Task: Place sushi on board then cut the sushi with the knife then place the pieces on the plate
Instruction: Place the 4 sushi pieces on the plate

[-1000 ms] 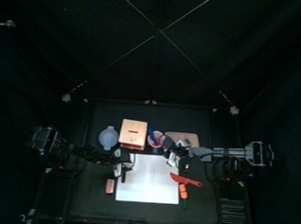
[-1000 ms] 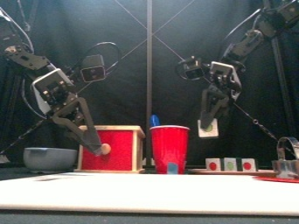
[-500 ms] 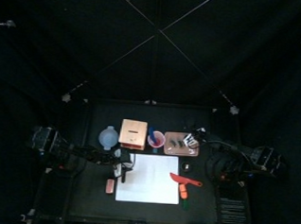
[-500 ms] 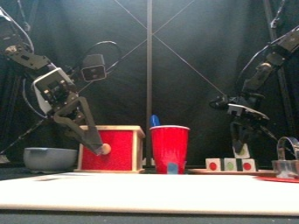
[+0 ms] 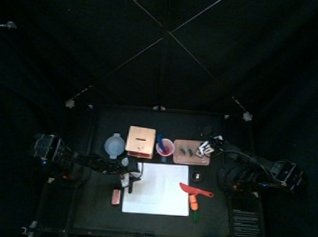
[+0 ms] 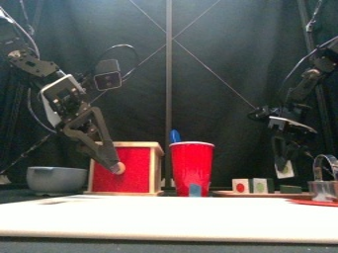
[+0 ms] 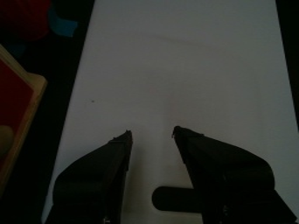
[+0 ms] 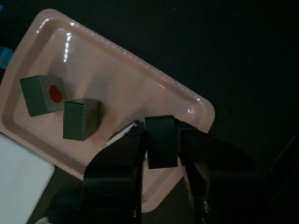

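My right gripper (image 8: pixel 160 122) is shut on a dark green sushi piece (image 8: pixel 160 145), just above the right end of the pink tray (image 8: pixel 122 70). Three more pieces (image 8: pixel 44 94) (image 8: pixel 79 119) lie on the tray, one showing a red centre. In the front view the right gripper (image 6: pixel 283 172) hangs low beside those pieces (image 6: pixel 242 185). The white board (image 5: pixel 162 191) lies in front, with the red knife (image 5: pixel 195 191) at its right edge. My left gripper (image 7: pixel 152 133) stands open over the board's left part with nothing between its jaws.
Behind the board stand the blue-grey bowl (image 5: pixel 115 144), the wooden box (image 5: pixel 141 140) with its red drawer front (image 6: pixel 126 168), and the red cup (image 6: pixel 192 166) holding a blue knife (image 6: pixel 175 135). A small red thing (image 5: pixel 116 196) lies left of the board.
The right arm has carried a sushi piece from above the board back and right to the tray, then lowered it there. The left arm has barely moved.
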Controlling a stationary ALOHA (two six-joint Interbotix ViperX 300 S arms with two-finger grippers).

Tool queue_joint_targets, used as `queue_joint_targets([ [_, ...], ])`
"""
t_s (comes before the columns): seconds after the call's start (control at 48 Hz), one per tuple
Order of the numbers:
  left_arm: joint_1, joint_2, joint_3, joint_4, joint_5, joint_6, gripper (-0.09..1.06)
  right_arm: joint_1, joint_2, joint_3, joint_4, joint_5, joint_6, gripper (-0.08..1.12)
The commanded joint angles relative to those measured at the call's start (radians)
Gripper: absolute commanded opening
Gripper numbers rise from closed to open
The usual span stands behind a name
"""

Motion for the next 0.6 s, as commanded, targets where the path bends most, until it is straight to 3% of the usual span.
queue_joint_targets([
  [0.021,0.003,-0.003,-0.025,0.003,-0.005,0.000,0.81,-0.006,-0.017,0.021,0.003,-0.012,0.000,0.58],
  [0.396,0.002,-0.005,-0.025,0.000,-0.005,-0.002,0.81,-0.063,0.008,0.074,-0.002,-0.146,-0.003,0.60],
  [0.604,0.002,-0.005,-0.026,0.000,-0.005,-0.002,0.81,-0.066,0.044,0.071,-0.021,-0.163,-0.002,0.71],
])
